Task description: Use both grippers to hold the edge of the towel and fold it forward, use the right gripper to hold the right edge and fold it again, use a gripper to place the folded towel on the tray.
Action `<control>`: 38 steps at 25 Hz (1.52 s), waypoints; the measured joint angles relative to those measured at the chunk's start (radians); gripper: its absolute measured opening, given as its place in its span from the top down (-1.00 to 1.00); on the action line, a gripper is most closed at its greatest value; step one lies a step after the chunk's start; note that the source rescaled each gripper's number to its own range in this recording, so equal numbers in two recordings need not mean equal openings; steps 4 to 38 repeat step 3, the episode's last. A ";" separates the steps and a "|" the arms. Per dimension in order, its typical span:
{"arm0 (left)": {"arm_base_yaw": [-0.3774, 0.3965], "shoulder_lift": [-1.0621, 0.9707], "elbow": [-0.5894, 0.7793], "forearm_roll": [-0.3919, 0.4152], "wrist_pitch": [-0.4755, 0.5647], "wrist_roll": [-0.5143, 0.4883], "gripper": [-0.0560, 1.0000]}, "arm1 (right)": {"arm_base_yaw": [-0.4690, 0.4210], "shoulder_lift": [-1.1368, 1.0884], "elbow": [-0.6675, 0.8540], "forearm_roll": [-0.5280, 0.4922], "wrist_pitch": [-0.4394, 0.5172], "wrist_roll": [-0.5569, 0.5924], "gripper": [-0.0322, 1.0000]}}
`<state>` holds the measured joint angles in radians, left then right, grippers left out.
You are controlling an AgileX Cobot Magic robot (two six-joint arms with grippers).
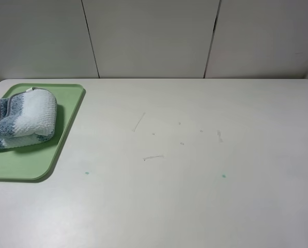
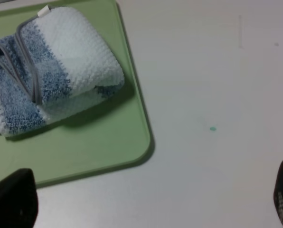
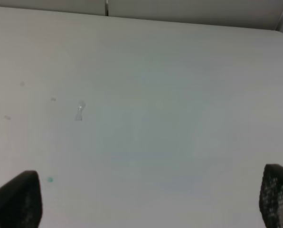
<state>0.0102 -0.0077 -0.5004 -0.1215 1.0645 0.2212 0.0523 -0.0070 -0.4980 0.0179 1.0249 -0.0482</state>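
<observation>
One folded towel (image 1: pixel 20 120) lies on one tray (image 1: pixel 66 111); both grippers' fingers (image 2: pixel 13 199) spread apart.

Soft, even overhead light; wrist views slightly blurred.

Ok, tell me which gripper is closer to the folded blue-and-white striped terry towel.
Left. The left gripper hangs open just off the light-green plastic tray holding the towel; the right gripper faces only bare white table, towel unseen.

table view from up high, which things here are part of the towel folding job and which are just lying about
Part of the job:
- towel, folded, lying on the tray
- tray, light green
- left tool and right tool, both open

Just there:
- white table, with small scuffs and teal specks
</observation>
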 joint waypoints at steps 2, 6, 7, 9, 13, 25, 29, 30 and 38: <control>0.000 0.000 0.000 0.000 0.000 0.000 -1.00 | 0.000 0.000 0.000 0.000 0.000 0.000 -1.00; 0.000 0.000 0.000 0.000 0.000 0.000 -1.00 | 0.000 0.000 0.000 0.000 0.000 0.000 -1.00; 0.000 0.000 0.000 0.000 0.000 0.000 -1.00 | 0.000 0.000 0.000 0.000 0.000 0.000 -1.00; 0.000 0.000 0.000 0.000 0.000 0.000 -1.00 | 0.000 0.000 0.000 0.000 0.000 0.000 -1.00; 0.000 0.000 0.000 0.000 0.000 0.000 -1.00 | 0.000 0.000 0.000 0.000 0.000 0.000 -1.00; 0.000 0.000 0.000 0.000 0.000 0.000 -1.00 | 0.000 0.000 0.000 0.000 0.000 0.000 -1.00; 0.000 0.000 0.000 0.000 0.000 0.000 -1.00 | 0.000 0.000 0.000 0.000 0.000 0.000 -1.00; 0.000 0.000 0.000 0.000 0.000 0.000 -1.00 | 0.000 0.000 0.000 0.000 0.000 0.000 -1.00; 0.000 0.000 0.000 0.000 0.000 0.000 -1.00 | 0.000 0.000 0.000 0.000 0.000 0.000 -1.00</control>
